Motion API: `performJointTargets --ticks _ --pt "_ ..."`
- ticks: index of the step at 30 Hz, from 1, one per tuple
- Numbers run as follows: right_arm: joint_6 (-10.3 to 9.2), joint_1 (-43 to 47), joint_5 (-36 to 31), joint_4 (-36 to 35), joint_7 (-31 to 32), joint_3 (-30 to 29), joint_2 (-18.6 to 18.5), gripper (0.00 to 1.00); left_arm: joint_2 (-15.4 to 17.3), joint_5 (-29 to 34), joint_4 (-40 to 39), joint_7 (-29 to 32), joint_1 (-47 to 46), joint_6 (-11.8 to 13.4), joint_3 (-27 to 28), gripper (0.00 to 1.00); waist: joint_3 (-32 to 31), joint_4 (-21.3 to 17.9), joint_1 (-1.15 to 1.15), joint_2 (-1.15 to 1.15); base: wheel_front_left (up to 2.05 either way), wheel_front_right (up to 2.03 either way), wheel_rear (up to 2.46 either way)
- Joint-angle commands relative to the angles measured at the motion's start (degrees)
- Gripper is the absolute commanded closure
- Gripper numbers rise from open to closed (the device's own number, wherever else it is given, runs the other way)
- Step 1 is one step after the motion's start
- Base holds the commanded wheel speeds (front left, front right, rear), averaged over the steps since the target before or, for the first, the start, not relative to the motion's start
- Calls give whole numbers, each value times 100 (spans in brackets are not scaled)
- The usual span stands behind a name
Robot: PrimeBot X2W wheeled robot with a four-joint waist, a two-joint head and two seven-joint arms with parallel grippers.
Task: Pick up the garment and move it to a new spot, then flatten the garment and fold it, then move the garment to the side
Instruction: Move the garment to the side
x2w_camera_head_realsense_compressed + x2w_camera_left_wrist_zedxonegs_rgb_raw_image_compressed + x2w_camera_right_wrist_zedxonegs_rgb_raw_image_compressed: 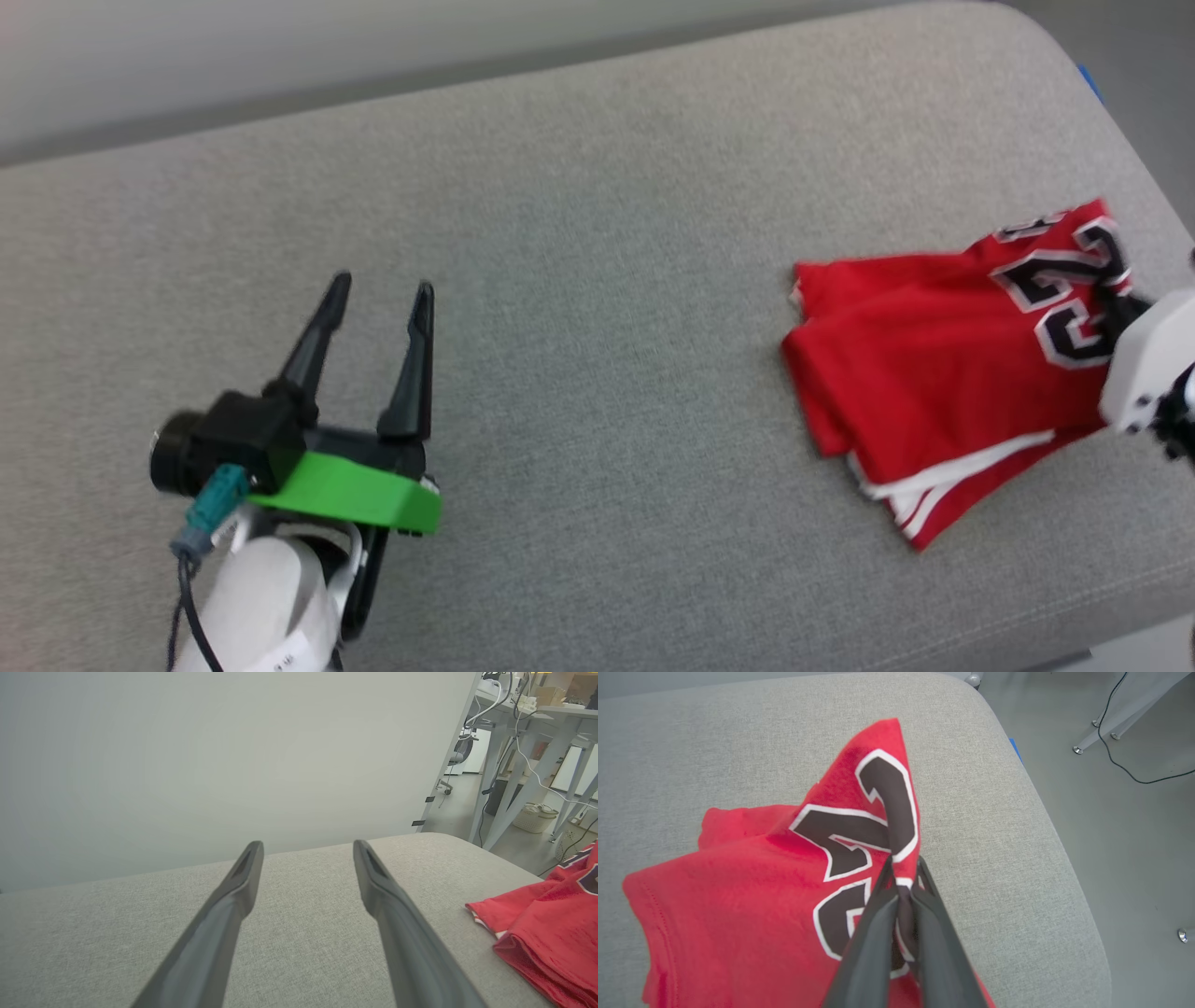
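The garment (934,355), a red jersey with black white-outlined numbers and white-striped trim, lies folded and bunched at the right end of the grey cushion (579,280). In the right wrist view my right gripper (903,870) is shut on a pinched fold of the garment (752,896) at the numbers, lifting that part into a peak. At the right edge of the head view its pale wrist (1144,359) hangs over the cloth. My left gripper (381,282) hovers open over bare cushion far to the left, holding nothing. The garment's edge (542,928) appears at the right of the left wrist view.
The cushion's rounded right end (1064,858) drops to grey floor (1134,826) with a black cable and table legs. Behind the cushion stands a pale wall (210,756). Desks with cables and a white basket (535,816) stand beyond, at the far right.
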Motion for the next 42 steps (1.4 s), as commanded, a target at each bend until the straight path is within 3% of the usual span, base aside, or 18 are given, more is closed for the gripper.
performJointTargets --ticks 1,13,22,24,25,32,42 --pt "-5 -298 -68 164 -160 -73 -142 100 117 65 -113 60 -248 -62 -2 0 1063 -246 0 0 0 0 0" --pt "-5 -1729 -603 1831 -1318 -907 -1062 100 379 194 -558 334 -1358 -278 -189 0 2327 154 0 0 0 0 0" --pt "-5 -2271 -1486 2928 -2073 -1556 -1144 98 381 232 -536 283 -1721 -325 -332 0 2599 361 0 0 0 0 0" --pt "-5 -2339 -1766 3092 -2240 -1760 -1108 5 368 209 -489 261 -1724 -320 -336 0 2590 385 0 0 0 0 0" --pt "-5 -2366 -1930 3146 -2377 -1882 -1088 0 354 180 -462 245 -1718 -320 -334 0 2574 398 0 0 0 0 0" --pt "-5 -2242 -2881 3081 -3259 -2541 -864 0 311 100 -219 75 -1542 -311 -350 0 2174 511 0 0 0 0 0" --pt "-5 -1076 -2903 2408 -3858 -2612 -197 0 152 -109 160 -116 -756 -143 -196 0 1007 713 0 0 0 0 0"
